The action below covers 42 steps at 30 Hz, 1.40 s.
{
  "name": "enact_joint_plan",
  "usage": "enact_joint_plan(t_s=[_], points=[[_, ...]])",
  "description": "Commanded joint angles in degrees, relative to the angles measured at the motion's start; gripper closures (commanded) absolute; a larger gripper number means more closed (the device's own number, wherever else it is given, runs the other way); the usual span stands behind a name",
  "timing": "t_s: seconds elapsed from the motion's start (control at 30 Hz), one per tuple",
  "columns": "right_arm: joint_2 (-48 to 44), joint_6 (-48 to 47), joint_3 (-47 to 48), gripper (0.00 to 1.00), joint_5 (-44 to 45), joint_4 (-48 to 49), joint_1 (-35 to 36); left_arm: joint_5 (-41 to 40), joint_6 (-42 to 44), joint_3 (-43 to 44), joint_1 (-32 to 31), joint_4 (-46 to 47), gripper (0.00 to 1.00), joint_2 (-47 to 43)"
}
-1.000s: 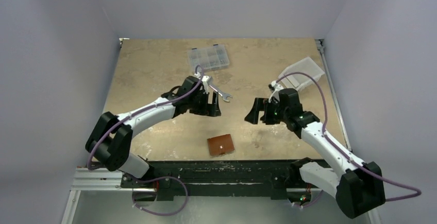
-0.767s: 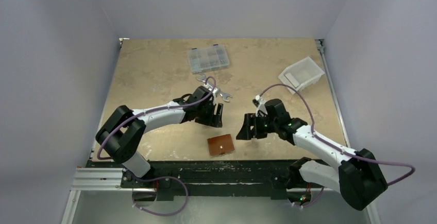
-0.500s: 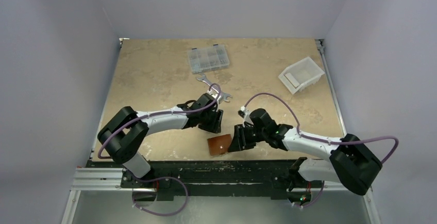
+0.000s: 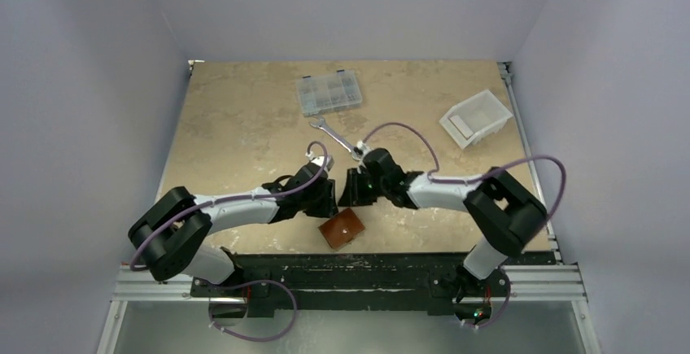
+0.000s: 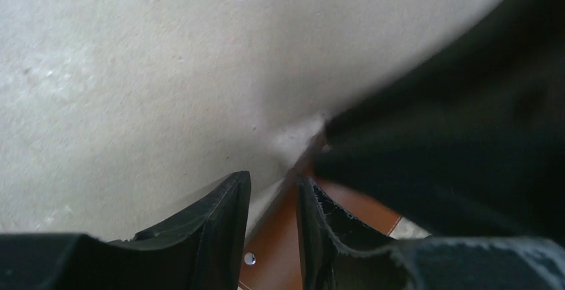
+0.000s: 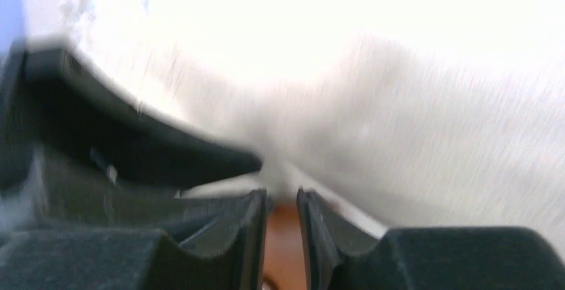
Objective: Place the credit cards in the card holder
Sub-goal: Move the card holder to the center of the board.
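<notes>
Right hand (image 4: 349,194) now beside left hand (image 4: 329,201)

Table (image 4: 236,118): tan, mottled top. Clear compartment box (image 4: 329,93) at far centre, lid shut. Silver wrench (image 4: 332,133) lies flat just in front of it, set diagonally, apart from the box. White plastic bin (image 4: 476,118) far right, near the table edge.
</notes>
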Motion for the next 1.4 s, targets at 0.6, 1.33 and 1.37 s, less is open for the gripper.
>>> enact_joint_plan(t_s=[0.6, 1.33, 1.37], points=[[-14.8, -5.3, -2.1, 0.29, 9.0, -21.2, -0.4, -0.7, -4.5, -3.1, -0.5, -3.4, 0.52, -7.3], [3.1, -3.9, 6.7, 0.57, 6.7, -4.2, -3.6, 7.6, -14.2, -11.3, -1.2, 11.0, 0.68, -7.9], [4.5, -5.0, 8.3, 0.57, 7.7, -5.7, -5.0, 7.6, -14.3, -11.2, -1.2, 11.1, 0.69, -7.6]])
